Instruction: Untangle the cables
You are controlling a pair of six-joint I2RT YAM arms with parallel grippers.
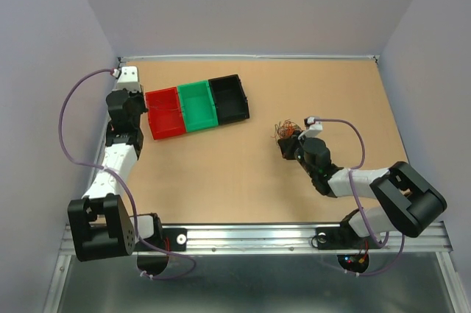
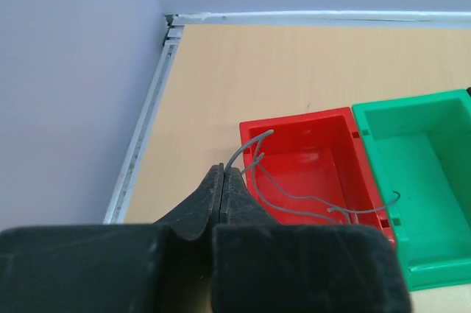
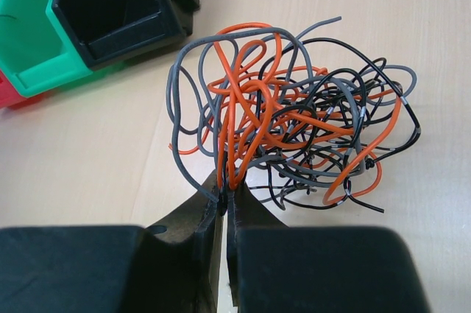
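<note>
- Holding one grey wire (image 2: pixel 294 199) over the red bin (image 2: pixel 294 118), your left pincer (image 2: pixel 223 173) is clamped shut; release off-centre and it springs onto the desk (image 2: pixel 257 70).
- Right pincer (image 3: pixel 224 194) grips orange and grey strands of the cables (image 3: pixel 294 118), near the black bin (image 3: pixel 110 4); pulling may drag the whole clump.

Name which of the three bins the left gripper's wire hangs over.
The red bin, at the row's left end: the grey wire pinched in the left gripper trails over it, not the green bin or black bin.
</note>
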